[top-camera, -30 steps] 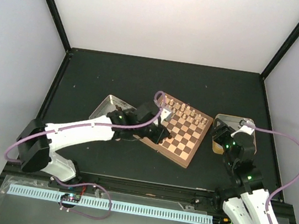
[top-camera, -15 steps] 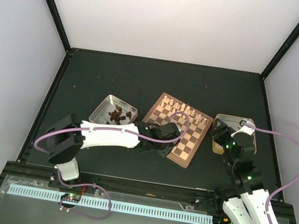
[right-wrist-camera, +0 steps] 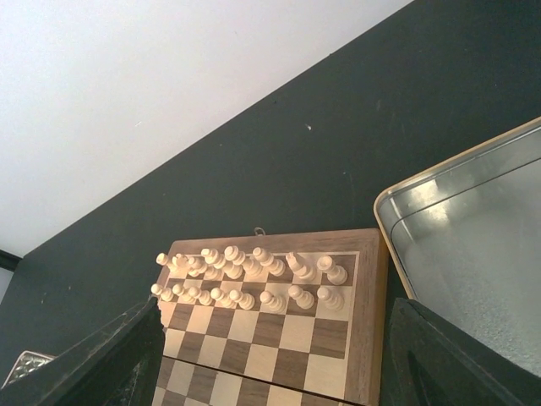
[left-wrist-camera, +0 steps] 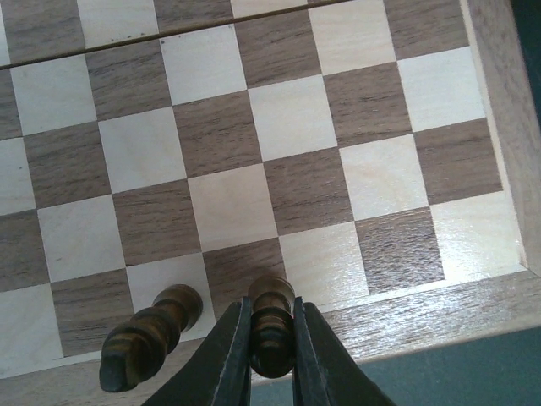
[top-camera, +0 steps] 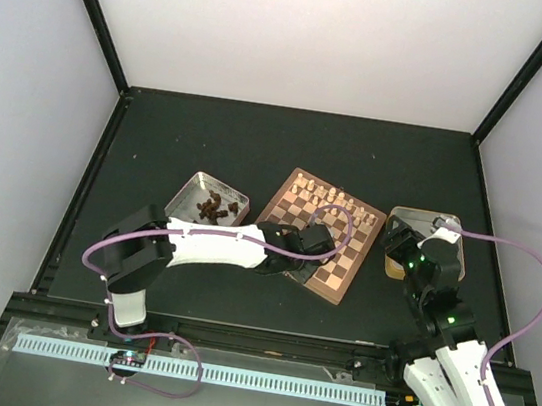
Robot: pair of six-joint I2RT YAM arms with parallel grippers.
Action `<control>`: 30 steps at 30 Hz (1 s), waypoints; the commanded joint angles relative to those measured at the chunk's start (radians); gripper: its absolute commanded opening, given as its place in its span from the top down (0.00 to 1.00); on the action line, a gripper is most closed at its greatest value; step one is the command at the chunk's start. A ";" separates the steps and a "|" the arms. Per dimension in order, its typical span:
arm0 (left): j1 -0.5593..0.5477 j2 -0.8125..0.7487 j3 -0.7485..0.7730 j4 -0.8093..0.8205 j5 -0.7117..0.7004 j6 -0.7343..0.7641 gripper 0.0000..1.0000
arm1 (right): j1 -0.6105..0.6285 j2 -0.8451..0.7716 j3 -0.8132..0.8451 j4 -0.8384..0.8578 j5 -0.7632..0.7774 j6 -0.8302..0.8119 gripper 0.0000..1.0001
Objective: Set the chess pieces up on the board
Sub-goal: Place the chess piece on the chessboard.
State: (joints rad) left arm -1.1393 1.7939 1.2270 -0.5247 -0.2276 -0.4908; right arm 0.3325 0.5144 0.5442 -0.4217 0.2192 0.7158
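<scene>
"Left wrist view: what do the left jaws hold?"
"They pinch one dark chess piece (left-wrist-camera: 271,328) right at the board (left-wrist-camera: 507,127)'s near rim. Another dark piece (left-wrist-camera: 152,337) sits just left of them."
"And the right jaws?"
"Spread wide. White pieces (right-wrist-camera: 245,277) stand far ahead between them, a metal tray (right-wrist-camera: 482,245) on their right."

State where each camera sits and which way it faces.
Top external: overhead behind the bases, looking down on the chessboard; left arm and right arm show.
Left wrist: just over the board's rim, looking down; left fingers pinch a dark chessman.
Right wrist: low, facing across the board to the cream chessmen and a metal tray; open right fingers frame it.
All three share the chessboard.
</scene>
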 commanded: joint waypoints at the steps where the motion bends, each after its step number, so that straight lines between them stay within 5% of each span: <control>1: -0.004 0.027 0.049 -0.015 -0.051 0.008 0.91 | 0.005 0.002 -0.003 -0.005 0.007 -0.010 0.26; 11: -0.003 0.053 0.064 -0.037 -0.059 0.009 0.88 | 0.005 0.001 -0.004 -0.004 0.005 -0.007 0.26; 19: -0.004 0.008 0.083 -0.061 -0.033 0.023 0.66 | 0.005 -0.006 0.007 -0.016 0.020 -0.011 0.26; 30: 0.020 -0.165 0.081 -0.040 -0.043 0.017 0.56 | 0.005 -0.022 0.032 -0.030 0.050 -0.024 0.24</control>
State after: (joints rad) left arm -1.1374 1.7199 1.2751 -0.5713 -0.2581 -0.4713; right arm 0.3325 0.5030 0.5457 -0.4522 0.2352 0.7071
